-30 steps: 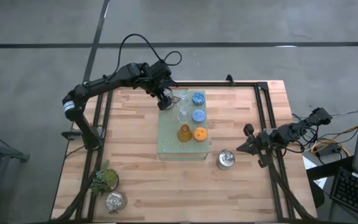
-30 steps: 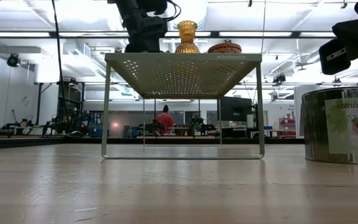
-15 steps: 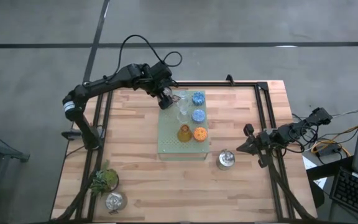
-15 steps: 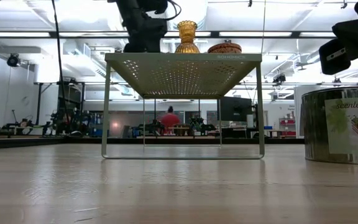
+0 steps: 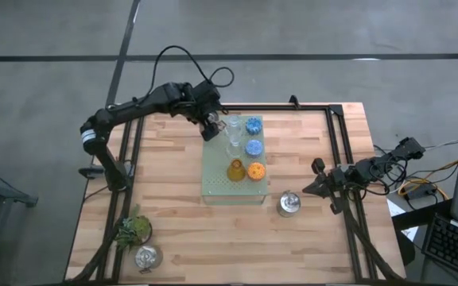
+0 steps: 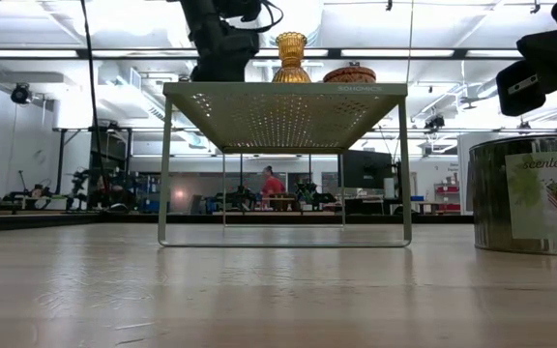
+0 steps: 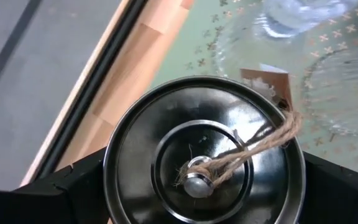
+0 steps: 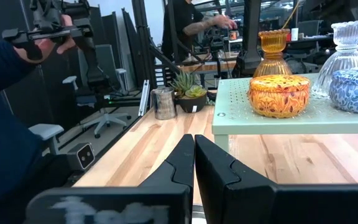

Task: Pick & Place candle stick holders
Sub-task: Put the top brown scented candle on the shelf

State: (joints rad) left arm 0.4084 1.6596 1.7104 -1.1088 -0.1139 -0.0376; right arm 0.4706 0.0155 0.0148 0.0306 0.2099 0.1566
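Wooden table [image 5: 173, 206]: left gripper [image 5: 209, 125] clamps a silver holder [image 7: 204, 168] over the board's [image 5: 217, 184] far-left corner, barely shifted; we judge release imminent. Right gripper [image 5: 318, 184] idles, closed.

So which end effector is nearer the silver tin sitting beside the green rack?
The right end effector sits just beside the silver tin, off the green rack. The left end effector is across the rack's far corner, gripping another tin.
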